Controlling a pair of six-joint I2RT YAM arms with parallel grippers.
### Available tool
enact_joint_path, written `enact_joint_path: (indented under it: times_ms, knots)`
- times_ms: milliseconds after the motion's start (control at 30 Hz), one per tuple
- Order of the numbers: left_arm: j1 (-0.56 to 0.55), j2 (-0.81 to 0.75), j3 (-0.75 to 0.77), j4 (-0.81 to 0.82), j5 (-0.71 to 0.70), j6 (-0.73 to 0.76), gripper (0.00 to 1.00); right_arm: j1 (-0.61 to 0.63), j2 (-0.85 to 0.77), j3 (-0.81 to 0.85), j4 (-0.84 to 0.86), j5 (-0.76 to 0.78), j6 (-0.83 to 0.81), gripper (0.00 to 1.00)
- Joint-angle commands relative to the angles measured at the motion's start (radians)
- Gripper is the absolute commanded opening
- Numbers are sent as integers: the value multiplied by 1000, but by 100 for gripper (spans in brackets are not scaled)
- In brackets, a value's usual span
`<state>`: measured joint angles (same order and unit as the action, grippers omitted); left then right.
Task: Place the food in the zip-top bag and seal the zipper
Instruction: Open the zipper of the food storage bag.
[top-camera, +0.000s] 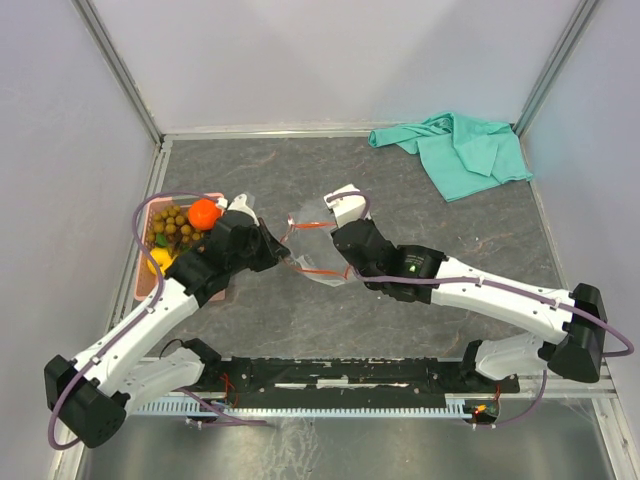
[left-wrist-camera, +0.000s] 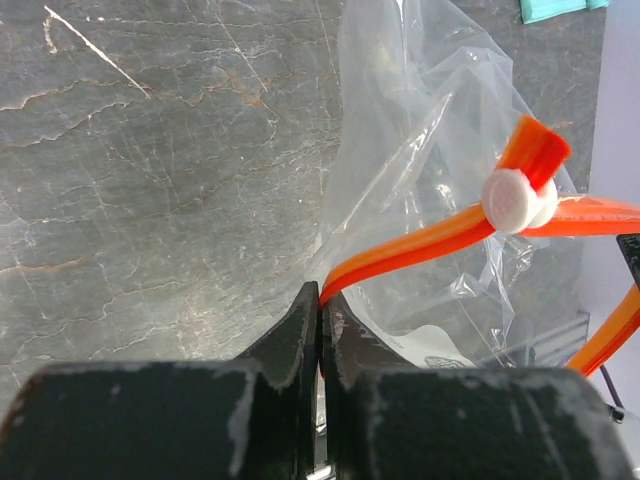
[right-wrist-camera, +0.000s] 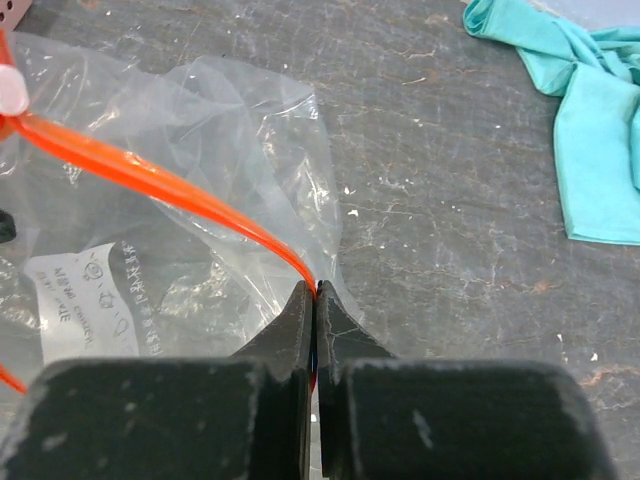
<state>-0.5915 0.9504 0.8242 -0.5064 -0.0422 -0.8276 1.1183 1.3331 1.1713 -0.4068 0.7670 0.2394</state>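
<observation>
The clear zip-top bag hangs empty between my two grippers above the table. My left gripper is shut on one lip of the orange-red zipper, as the left wrist view shows; a white slider sits further along the strip. My right gripper is shut on the other lip of the zipper, fingertips pinched together. The food lies in a pink basket at the left: an orange, brown berries and a yellow lemon. Dark grapes are hidden.
A teal cloth lies crumpled at the back right; it also shows in the right wrist view. My left arm passes over the near side of the basket. Metal frame rails border the grey stone table top.
</observation>
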Motion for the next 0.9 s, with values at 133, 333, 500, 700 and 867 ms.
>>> enact_joint_path:
  times_ms: [133, 333, 500, 700, 867]
  knots:
    - [-2, 7, 31, 88, 31, 37, 24, 1, 18, 30, 2, -53, 156, 2]
    - [-7, -4, -20, 163, 36, -8, 35, 6, 85, 49, 23, -38, 258, 2]
    - [-10, -13, -48, 202, 35, -24, 41, 16, 120, 64, 34, -24, 297, 2]
    - [-26, 14, -70, 227, 47, -36, 43, 20, 148, 68, 31, 8, 362, 2]
    - [-37, 17, -126, 265, 51, -67, 46, 20, 153, 71, 48, 19, 381, 2]
